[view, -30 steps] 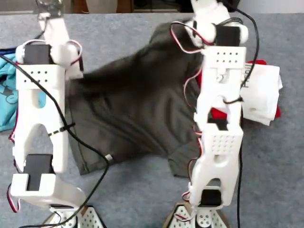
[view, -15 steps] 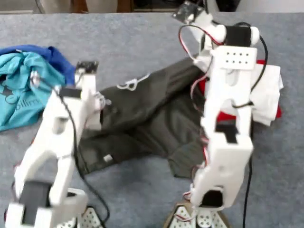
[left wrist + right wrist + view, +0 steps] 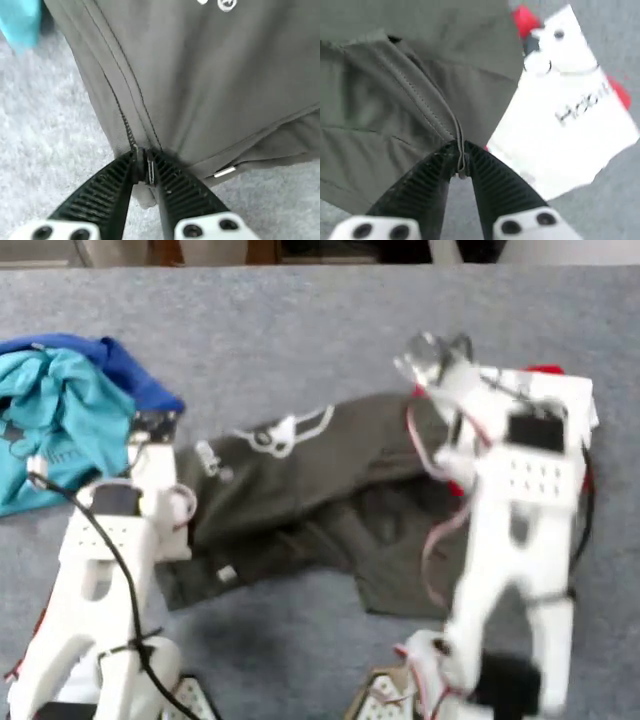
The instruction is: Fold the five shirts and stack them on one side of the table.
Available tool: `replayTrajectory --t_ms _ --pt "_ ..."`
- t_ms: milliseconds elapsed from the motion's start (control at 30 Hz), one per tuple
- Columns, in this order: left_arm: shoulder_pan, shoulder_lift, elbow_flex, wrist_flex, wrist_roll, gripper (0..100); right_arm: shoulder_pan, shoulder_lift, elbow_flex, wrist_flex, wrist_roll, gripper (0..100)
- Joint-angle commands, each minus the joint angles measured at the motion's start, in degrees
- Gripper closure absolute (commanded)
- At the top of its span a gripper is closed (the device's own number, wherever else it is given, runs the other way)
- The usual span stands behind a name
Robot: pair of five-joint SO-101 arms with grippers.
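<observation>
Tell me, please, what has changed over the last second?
Both arms drew back toward their bases: the left hand and right hand, each shut on the dark shirt, pulled its far edge over toward the near side, so its white print now shows. The teal shirt and the white shirt stayed put.

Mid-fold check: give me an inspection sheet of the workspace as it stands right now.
Surface: grey table, felt-like cover.
Job's things: dark shirt partly folded at centre; teal shirt and blue shirt bunched on the left side; white shirt folded on a red shirt on the right side.
Clutter: nothing seen.
Claws: left claw shut on a dark shirt seam; right claw shut on another seam, beside the white shirt.
Cables: black cable loops along the left arm; red and white wires hang off the right arm.
Surroundings: brown furniture past the far edge.
</observation>
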Motion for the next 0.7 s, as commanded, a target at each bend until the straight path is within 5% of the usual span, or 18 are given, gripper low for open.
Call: replayTrajectory --t_ms 0,267,667 --pt "-3.6 -1.3 -0.2 0.4 -0.6 98 3.7 -13.5 12.6 -2.2 -0.1 99.8" --pt "-5.9 -1.3 -5.3 10.7 -3.3 98 7.3 -30.6 29.4 -0.9 3.0 99.8" --pt "-0.3 -1.3 -2.8 14.4 -14.2 98 12.0 -37.4 38.7 2.2 16.9 99.8"
